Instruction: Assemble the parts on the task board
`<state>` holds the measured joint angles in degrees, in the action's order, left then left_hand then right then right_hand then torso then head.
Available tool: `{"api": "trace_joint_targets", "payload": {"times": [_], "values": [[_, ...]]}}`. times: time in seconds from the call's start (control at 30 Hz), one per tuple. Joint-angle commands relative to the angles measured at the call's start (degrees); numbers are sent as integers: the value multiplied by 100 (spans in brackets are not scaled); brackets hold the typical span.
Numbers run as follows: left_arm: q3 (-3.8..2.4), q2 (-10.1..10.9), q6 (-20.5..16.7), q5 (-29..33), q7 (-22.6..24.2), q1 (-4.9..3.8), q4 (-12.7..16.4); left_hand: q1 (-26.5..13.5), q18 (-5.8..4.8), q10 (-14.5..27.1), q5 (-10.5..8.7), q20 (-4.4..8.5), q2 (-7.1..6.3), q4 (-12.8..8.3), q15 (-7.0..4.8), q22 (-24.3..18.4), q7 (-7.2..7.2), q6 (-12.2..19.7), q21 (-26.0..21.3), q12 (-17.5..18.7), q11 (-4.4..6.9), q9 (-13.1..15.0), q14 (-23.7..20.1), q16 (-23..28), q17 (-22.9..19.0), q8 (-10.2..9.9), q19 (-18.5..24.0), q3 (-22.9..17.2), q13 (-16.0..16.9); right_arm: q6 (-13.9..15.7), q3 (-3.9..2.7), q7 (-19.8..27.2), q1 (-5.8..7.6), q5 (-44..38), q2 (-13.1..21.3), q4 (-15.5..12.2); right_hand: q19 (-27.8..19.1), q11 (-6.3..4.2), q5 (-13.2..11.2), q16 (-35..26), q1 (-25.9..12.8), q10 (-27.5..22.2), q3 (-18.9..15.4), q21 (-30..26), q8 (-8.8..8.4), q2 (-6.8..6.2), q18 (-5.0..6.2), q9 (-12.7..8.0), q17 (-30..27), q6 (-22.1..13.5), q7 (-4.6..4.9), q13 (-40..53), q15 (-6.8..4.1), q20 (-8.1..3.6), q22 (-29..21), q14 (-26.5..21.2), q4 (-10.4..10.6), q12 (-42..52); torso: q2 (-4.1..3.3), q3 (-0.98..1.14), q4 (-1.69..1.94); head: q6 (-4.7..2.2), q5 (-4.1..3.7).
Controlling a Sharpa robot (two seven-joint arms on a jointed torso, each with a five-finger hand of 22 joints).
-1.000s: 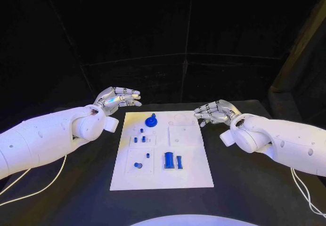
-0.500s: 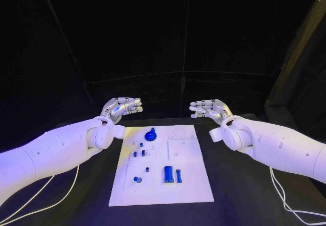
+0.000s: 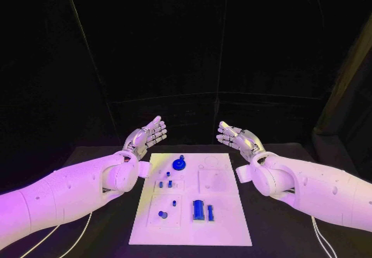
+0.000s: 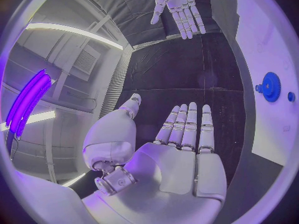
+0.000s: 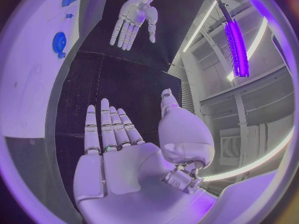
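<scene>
task board (image 3: 224,226): white | parts (image 3: 198,210): blue | table (image 3: 93,161): black | arms (image 3: 70,188): white | left hand (image 3: 145,137), right hand (image 3: 238,138): silver fingers (image 3: 157,124)

L robot hand (image 4: 181,154) flat, fingers straight | R robot hand (image 4: 177,5) opposite, spread | blue gear (image 4: 271,86) on task board (image 4: 271,129)

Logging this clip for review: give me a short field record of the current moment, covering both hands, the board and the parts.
left hand: open, fingers straight, raised beyond the board's far left corner, holds nothing
right hand: open, fingers straight, raised beyond the far right corner, holds nothing
task board: white plate, lengthwise in the middle of the black table
parts: blue gear at the far end; small blue pieces mid-board; blue block near the front
contact: neither hand touches the board
</scene>
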<state>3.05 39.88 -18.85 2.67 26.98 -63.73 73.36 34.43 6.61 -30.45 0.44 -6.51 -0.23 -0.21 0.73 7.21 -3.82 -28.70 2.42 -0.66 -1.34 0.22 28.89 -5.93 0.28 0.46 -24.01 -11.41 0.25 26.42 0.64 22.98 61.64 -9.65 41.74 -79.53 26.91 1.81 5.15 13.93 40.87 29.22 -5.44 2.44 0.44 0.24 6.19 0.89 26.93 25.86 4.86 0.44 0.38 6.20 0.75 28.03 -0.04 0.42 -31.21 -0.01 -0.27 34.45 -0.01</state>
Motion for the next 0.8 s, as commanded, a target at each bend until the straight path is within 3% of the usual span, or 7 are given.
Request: {"api": "trace_joint_targets", "payload": {"times": [0.03, 0.07, 0.1, 0.13, 0.17, 0.2, 0.8], "values": [[-91, 139, -1292, -158, 180, 100, 537, -1098, -234, 969, -44, 208, 23, 21, -73, -230, 382, 913, -242, 66, 134, -22, -920, 190, -28, -46, 765, 366, -25, 1172, -28, 481, -57, 650, 119, -455, -862, -181, -515, -446, -1309, -937, 544, -244, -44, -24, -186, -89, -863, -828, -486, -44, -38, -199, -75, -896, 4, -42, 3, 1, 27, -8, 1], [-119, 183, -1451, -172, 193, 133, 682, -1188, -260, 1050, -44, 226, 23, 21, -73, -248, 382, 989, -242, 66, 134, -22, -997, 593, -28, -46, 829, 393, -25, 1281, -34, 517, -73, 707, 151, -562, -933, -181, -515, -483, -1415, -1016, 544, -244, -44, -24, -186, -89, -933, -896, -486, -44, -38, -213, -75, -970, 4, -42, 3, 1, 27, -8, 1], [-145, 225, -1601, -186, 205, 164, 818, -1276, -661, 1129, -44, 241, 23, 21, -73, -268, 382, 1065, -242, 66, 134, -22, -1070, 593, -28, -46, 890, 423, -25, 1380, -40, 551, -88, 759, 180, -659, -1002, -181, -515, -519, -1519, -1090, 544, -244, -44, -24, -185, -89, -1002, -961, -486, -44, -38, -620, -75, -1042, 4, -42, 3, 1, 27, -8, 1], [-169, 264, -1742, -198, 217, 193, 946, -1360, -661, 1202, -44, 651, 23, 21, -73, -284, 382, 1134, -242, 66, 134, -22, -1142, 593, -28, -46, 949, 451, -25, 1469, -46, 581, -102, 807, 207, -747, -1064, -181, -515, -553, -1619, -1159, 544, -244, -44, -24, -186, -89, -1068, -1025, -486, -44, -38, -620, -75, -1111, 4, -42, 3, 1, 27, -8, 1], [-191, 299, -1868, -209, 227, 220, 1060, -1442, -661, 1276, -44, 651, 23, 21, -73, -301, 382, 1204, -242, 66, 134, -22, -1211, 593, -28, -46, 1005, 479, -25, 1545, -50, 606, -114, 847, 229, -822, -1127, -181, -515, -585, -1715, -1229, 544, -244, -44, -24, -188, -89, -1131, -1088, -486, -44, -38, -620, -75, -1176, 4, -42, 3, 1, 27, -8, 1], [-211, 330, -1982, -219, 237, 243, 1164, -1520, -661, 1343, -44, 651, 23, 21, -73, -319, 382, 1267, -242, 66, 134, -22, -1275, 593, -28, -46, 1055, 505, -25, 1610, -54, 627, -123, 881, 248, -885, -1178, -181, -515, -615, -1801, -1291, 544, -244, -44, -24, -619, -89, -1188, -1143, -486, -44, -38, -620, -75, -1235, 4, -42, 3, 1, 27, -8, 1], [-305, 481, -2527, -267, 281, 357, 1659, -2517, -661, 2225, -44, 651, 23, 21, -73, -721, 382, 2099, -242, 66, 134, -22, -2117, 593, -28, -46, 1756, 1141, -25, 1770, -64, 681, -148, 965, 295, -1042, -1956, -181, -515, -1393, -2972, -2125, 544, -244, -44, -24, -619, -89, -1961, -1883, -486, -44, -38, -620, -75, -2041, 4, -42, 3, 1, 27, -8, 1]]}}
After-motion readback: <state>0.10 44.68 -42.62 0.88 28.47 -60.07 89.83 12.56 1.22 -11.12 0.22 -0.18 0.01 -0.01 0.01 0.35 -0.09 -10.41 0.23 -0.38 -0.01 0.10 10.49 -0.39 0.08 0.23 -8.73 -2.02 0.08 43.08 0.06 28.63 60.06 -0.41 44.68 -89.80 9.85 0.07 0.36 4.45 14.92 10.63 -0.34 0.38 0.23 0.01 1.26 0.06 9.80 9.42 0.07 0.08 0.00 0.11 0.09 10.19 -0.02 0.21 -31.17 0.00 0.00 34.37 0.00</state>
